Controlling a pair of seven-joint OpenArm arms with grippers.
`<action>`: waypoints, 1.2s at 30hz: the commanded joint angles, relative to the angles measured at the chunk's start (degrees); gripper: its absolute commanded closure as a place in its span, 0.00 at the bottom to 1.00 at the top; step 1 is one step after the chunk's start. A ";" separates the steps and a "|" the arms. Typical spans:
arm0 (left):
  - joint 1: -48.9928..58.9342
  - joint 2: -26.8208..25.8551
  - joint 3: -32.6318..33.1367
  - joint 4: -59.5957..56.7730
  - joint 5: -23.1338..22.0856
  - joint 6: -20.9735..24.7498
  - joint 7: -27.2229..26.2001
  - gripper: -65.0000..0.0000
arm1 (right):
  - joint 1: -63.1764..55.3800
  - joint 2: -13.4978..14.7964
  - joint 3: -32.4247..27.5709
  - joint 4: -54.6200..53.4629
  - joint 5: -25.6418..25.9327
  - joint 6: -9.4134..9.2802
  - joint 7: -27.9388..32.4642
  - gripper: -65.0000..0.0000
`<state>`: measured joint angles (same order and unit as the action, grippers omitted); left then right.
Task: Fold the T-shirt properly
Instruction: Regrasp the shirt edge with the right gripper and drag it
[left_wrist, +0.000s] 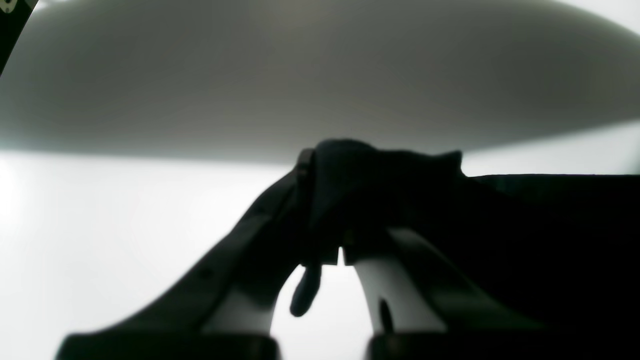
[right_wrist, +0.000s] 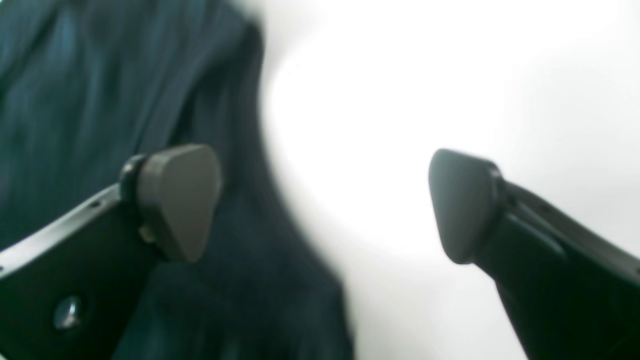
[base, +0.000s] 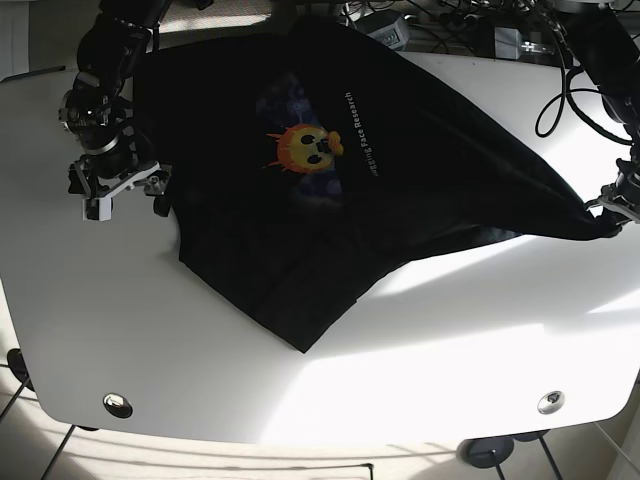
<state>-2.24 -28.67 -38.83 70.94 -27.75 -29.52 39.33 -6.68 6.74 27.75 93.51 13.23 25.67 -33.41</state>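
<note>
A black T-shirt (base: 350, 190) with an orange sun print lies spread on the white table (base: 420, 350). My left gripper (base: 612, 212), at the right of the base view, is shut on a bunched corner of the shirt (left_wrist: 380, 175) and holds it stretched out over the table's right side. My right gripper (base: 125, 195), at the left of the base view, is open; in the right wrist view (right_wrist: 325, 205) one fingertip (right_wrist: 180, 200) is over the shirt's edge (right_wrist: 100, 100) and the other over bare table.
Cables and equipment (base: 470, 25) lie beyond the table's far edge. The table's near half is mostly bare white, with two round metal fittings (base: 117, 404) near the front edge.
</note>
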 joint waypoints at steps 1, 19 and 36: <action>-0.53 -1.62 -0.42 0.93 -0.34 0.20 -1.22 1.00 | 4.61 1.65 -1.86 -1.87 1.14 0.83 -0.31 0.00; -0.53 -1.62 -0.42 0.93 -0.34 0.11 -1.49 1.00 | 27.91 5.35 -17.15 -38.97 1.05 0.92 8.49 0.00; -0.53 -1.62 -0.42 0.84 -0.34 0.11 -1.57 1.00 | 20.52 1.39 -22.69 -32.46 1.14 0.83 8.75 0.69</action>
<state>-1.91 -28.80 -38.94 70.91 -27.09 -29.23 39.42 13.17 8.12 5.23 60.90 15.16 26.30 -22.46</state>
